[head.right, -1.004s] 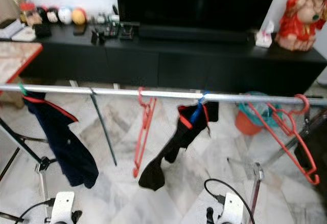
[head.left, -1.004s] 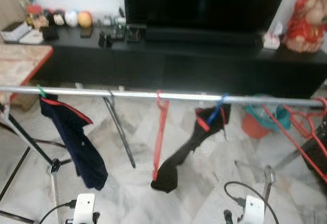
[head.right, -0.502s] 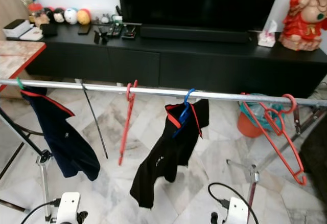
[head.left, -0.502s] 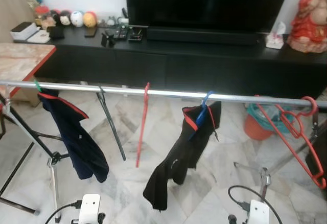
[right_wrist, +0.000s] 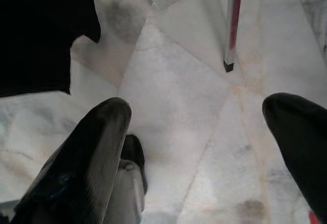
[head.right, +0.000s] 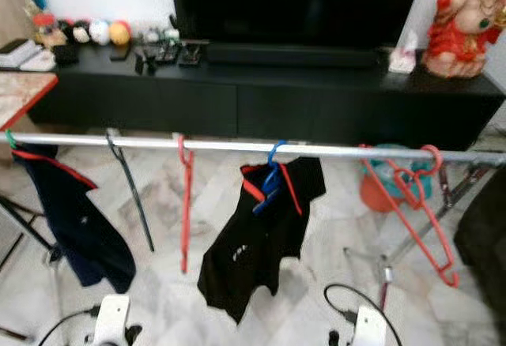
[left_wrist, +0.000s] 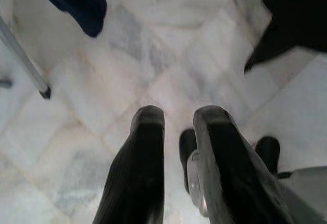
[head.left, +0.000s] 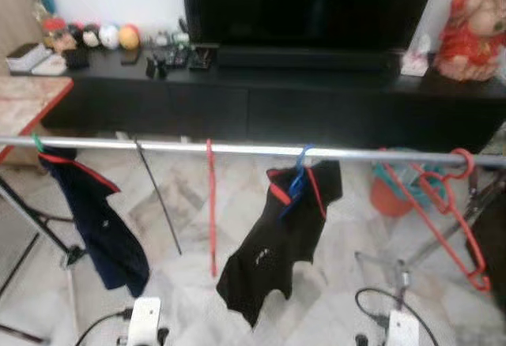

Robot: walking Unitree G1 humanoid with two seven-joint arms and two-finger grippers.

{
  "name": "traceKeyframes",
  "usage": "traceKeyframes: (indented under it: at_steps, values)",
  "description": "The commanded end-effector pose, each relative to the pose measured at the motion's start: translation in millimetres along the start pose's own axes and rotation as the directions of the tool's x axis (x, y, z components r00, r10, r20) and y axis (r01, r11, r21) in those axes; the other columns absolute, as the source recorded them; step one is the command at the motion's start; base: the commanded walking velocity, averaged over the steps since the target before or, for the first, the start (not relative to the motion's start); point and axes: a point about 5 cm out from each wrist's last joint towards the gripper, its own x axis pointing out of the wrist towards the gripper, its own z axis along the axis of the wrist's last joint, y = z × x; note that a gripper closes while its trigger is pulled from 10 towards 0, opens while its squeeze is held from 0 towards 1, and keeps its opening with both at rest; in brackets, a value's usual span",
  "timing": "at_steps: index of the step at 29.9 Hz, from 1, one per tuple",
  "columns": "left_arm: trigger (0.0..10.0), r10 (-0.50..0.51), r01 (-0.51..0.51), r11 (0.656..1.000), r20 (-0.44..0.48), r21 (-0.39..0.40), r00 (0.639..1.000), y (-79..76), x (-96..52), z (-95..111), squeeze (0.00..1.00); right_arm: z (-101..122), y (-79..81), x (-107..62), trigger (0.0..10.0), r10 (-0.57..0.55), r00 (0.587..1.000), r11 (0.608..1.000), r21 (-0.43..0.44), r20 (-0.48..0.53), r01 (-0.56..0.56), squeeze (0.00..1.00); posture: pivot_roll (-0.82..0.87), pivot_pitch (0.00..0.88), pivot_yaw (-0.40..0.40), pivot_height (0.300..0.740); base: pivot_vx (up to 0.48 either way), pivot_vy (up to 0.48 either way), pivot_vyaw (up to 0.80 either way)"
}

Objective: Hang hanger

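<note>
The floor (head.left: pixel 332 275) is pale marble tile with grey veins. At the back of the room a long black cabinet (head.left: pixel 261 101) runs under a big dark television (head.left: pixel 308 6). Small round toys (head.left: pixel 103 36) sit at the cabinet's left end, and a red figurine (head.left: pixel 468 26) stands at its right end. The corner of a red-edged table (head.left: pixel 24 109) shows at the left.

A silver rail (head.left: pixel 237 148) crosses the room in front of the cabinet. Along it from the left end hang a navy shirt (head.left: pixel 99 220), a bare dark hanger (head.left: pixel 156 196), a bare red hanger (head.left: pixel 211 204), a black shirt with red trim (head.left: pixel 281 243) on a blue hanger (head.left: pixel 299 180), and one more red hanger at the right end. An orange bucket (head.right: pixel 379 188) stands on the floor behind that one.

Both arms hang low, well below the rail and apart from every hanger. The left gripper (left_wrist: pixel 176 127) points down at the floor with its two fingers set close together, a narrow gap between them, holding nothing. The right gripper (right_wrist: pixel 196 121) also points at the floor, its fingers spread wide and empty, with the black shirt's hem near one finger and a stand leg (right_wrist: pixel 232 24) ahead.
</note>
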Motion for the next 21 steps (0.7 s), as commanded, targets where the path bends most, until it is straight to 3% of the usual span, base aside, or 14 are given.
traceKeyframes:
  at_steps: [1, 10, 21]
  values:
    - [10.0, 0.004, -0.003, 1.000, -0.026, 0.004, 1.000, -0.1, -1.0, -5, 0.00, 1, -0.2, 0.1, 10.0, 0.007, 1.000, 1.000, -0.020, 0.001, -0.007, 0.00, 0.03, 0.000, -0.044, 0.740, 0.000, 0.000, 0.00]
    - [10.0, 0.022, -0.022, 1.000, -0.033, -0.012, 0.999, 5.8, -2.5, -9, 0.00, 3, 7.7, 0.4, 10.0, 0.044, 0.999, 0.997, -0.068, 0.013, -0.043, 0.00, 0.03, 0.000, -0.044, 0.740, 0.000, 0.000, 0.00]
    - [10.0, 0.028, -0.028, 0.999, -0.025, -0.015, 0.999, 1.3, -1.7, -7, 0.00, -1, 16.9, -0.2, 10.0, 0.103, 0.995, 0.987, -0.123, 0.000, -0.102, 0.00, 0.04, 0.000, -0.045, 0.740, 0.000, 0.000, 0.78]
